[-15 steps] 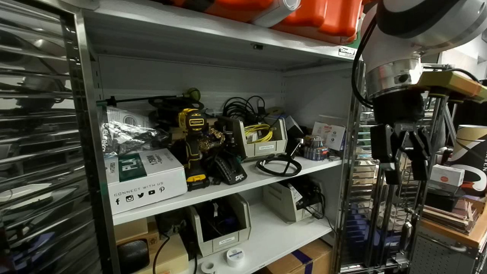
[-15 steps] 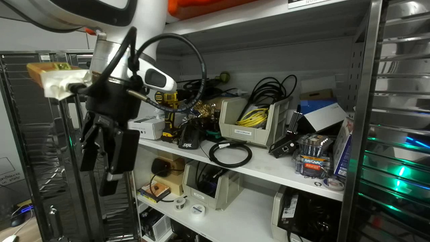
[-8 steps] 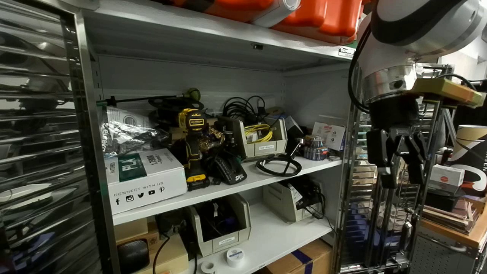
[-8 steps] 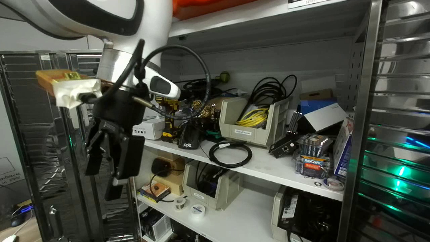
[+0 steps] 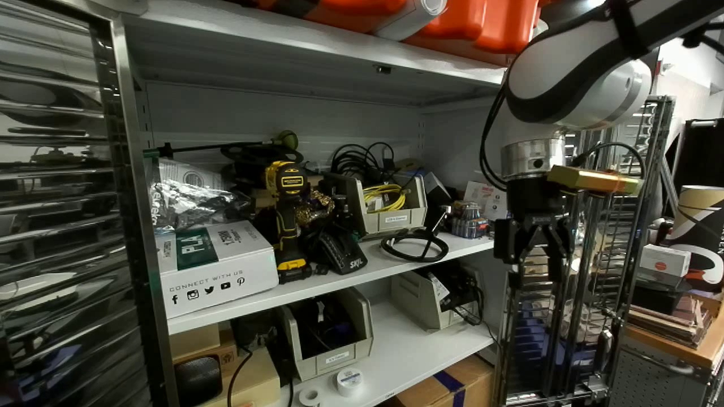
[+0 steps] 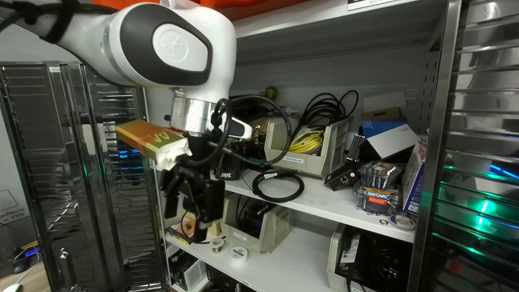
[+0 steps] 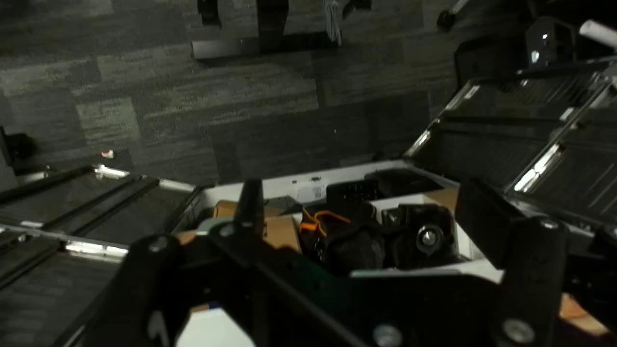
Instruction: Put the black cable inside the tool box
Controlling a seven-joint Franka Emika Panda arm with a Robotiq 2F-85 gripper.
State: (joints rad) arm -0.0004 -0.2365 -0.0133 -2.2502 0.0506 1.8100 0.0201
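Jaws spread, black cable [image 6: 279, 199] coiled on the shelf [image 6: 320, 198], well apart from them

blk cable [image 6: 279, 199] looped on shelf [image 6: 316, 195] nxt to bin [image 6: 312, 164] w/ ylw cords [image 6: 307, 142]
gripper [image 6: 186, 223] well apart tho, fingers [image 6: 212, 200] spread

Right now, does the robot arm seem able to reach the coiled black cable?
Probably yes, after moving closer: the gripper is open, and the black cable lies by the front edge of the shelf, with nothing visible in front.
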